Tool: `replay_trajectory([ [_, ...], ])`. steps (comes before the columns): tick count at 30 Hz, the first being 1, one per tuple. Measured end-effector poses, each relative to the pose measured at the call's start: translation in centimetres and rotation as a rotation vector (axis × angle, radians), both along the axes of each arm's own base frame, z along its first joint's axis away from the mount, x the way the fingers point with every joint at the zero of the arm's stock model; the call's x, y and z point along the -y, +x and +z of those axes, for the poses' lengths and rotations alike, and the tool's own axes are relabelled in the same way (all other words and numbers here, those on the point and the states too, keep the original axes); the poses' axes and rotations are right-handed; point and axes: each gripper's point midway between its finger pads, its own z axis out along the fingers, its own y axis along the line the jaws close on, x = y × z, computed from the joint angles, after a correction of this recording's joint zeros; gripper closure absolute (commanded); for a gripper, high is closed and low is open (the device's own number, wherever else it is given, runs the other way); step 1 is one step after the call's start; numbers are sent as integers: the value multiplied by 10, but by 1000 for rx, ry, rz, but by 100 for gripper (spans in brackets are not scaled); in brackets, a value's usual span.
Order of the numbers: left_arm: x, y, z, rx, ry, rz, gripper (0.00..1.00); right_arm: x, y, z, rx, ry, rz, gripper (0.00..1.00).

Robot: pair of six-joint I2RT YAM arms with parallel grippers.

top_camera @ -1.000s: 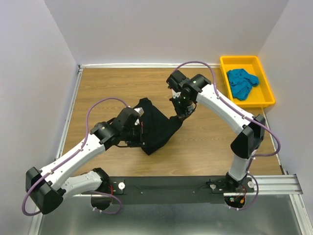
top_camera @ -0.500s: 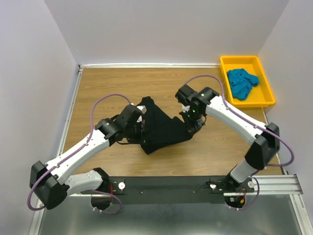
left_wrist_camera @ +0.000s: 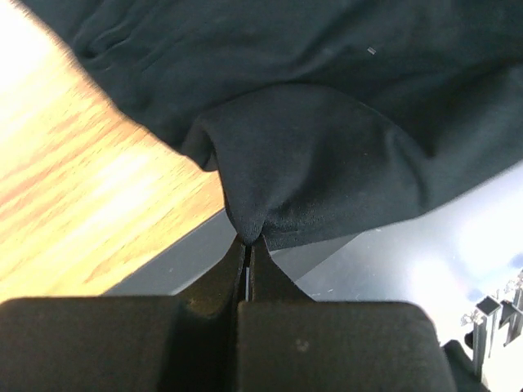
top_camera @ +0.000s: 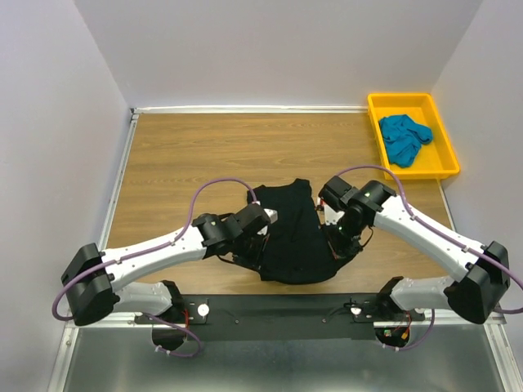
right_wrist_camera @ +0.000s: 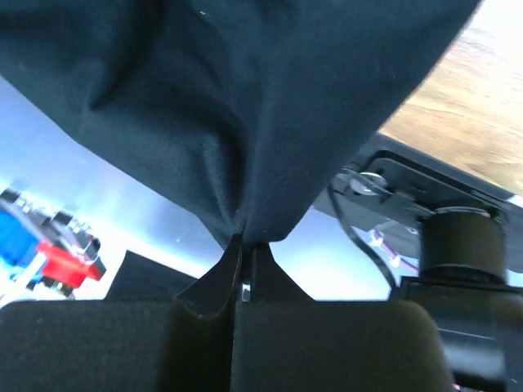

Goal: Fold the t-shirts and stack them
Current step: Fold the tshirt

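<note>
Seen from above: black shirt (top_camera: 294, 233) held spread between the grippers near the table's (top_camera: 204, 147) near edge, grip points lost in dark cloth; teal shirt (top_camera: 403, 137) crumpled in the yellow tray (top_camera: 373, 114).
Left wrist: left gripper (left_wrist_camera: 248, 245) clamped tight on a black fold.
Right wrist: right gripper (right_wrist_camera: 243, 241) likewise pinching hanging cloth, the rest cut off.

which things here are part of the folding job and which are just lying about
Part of the job:
- black t-shirt, pinched by the left tool and the right tool
- teal t-shirt, crumpled in the tray

Just lying about:
- yellow tray
- table
</note>
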Motion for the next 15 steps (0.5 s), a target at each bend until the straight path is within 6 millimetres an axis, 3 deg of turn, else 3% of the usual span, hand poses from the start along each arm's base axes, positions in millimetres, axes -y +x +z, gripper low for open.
replay_trajectory([
  [3,-7,-1,3,0,7,24,100,-5,3,6,-2,10,2,100],
  [7,-12,12,19,25,-1,86,100,-25,36,29,85,31,11,99],
  [9,-10,27,36,57,-31,124,100,-40,65,45,174,49,18,99],
  [15,-14,69,64,146,-82,222,100,-49,106,65,306,44,24,99],
])
